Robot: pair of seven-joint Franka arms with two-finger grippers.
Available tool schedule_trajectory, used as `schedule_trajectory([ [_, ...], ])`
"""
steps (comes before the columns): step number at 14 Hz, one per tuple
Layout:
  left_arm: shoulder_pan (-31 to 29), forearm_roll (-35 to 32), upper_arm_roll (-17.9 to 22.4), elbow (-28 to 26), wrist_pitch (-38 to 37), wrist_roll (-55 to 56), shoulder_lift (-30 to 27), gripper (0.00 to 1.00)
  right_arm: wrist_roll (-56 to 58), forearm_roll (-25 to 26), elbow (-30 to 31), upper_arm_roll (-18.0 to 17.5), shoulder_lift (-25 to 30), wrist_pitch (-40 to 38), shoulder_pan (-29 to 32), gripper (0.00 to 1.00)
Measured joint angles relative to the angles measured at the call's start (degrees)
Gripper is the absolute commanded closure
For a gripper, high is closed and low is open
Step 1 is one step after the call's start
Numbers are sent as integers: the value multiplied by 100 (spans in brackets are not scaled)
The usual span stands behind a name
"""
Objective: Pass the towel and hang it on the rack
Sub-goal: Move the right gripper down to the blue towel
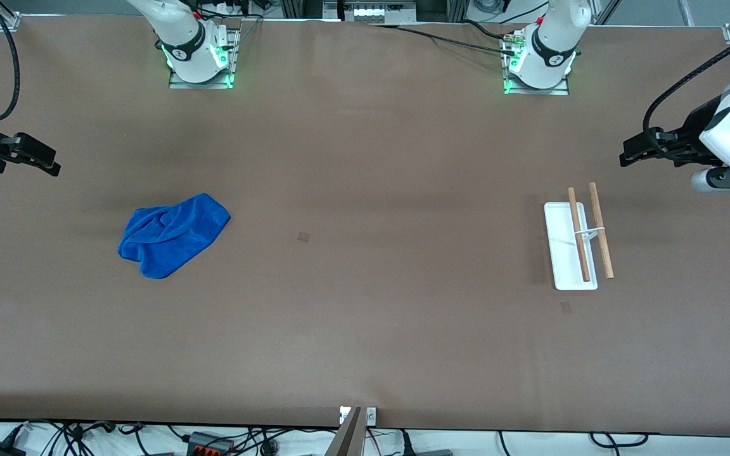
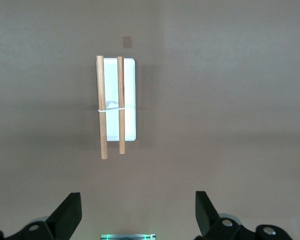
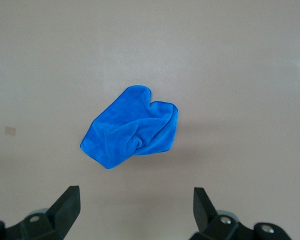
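Observation:
A crumpled blue towel (image 1: 172, 234) (image 3: 132, 127) lies flat on the brown table toward the right arm's end. The rack (image 1: 577, 247) (image 2: 130, 90) stands toward the left arm's end: a white base, a thin wire support and two wooden rods (image 1: 600, 229), with nothing on them. My right gripper (image 1: 53, 161) (image 3: 136, 197) hovers open and empty over bare table at its own end, apart from the towel. My left gripper (image 1: 632, 152) (image 2: 138, 200) hovers open and empty over bare table at the other end, apart from the rack.
Two small dark marks sit on the table (image 1: 365, 354), one near the middle (image 1: 303, 237) and one just nearer the front camera than the rack (image 1: 565, 307). The arm bases (image 1: 200, 57) (image 1: 539, 63) stand along the table edge farthest from the front camera. Cables run along the nearest edge.

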State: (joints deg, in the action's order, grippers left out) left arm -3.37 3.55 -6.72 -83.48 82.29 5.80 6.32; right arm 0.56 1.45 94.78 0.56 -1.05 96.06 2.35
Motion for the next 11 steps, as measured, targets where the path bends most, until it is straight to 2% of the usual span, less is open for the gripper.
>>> schedule_trajectory([
  [11, -22, 0, 1, -1, 0, -4, 0, 0, 0, 0, 3, -26, -121, -3, -13, 0],
])
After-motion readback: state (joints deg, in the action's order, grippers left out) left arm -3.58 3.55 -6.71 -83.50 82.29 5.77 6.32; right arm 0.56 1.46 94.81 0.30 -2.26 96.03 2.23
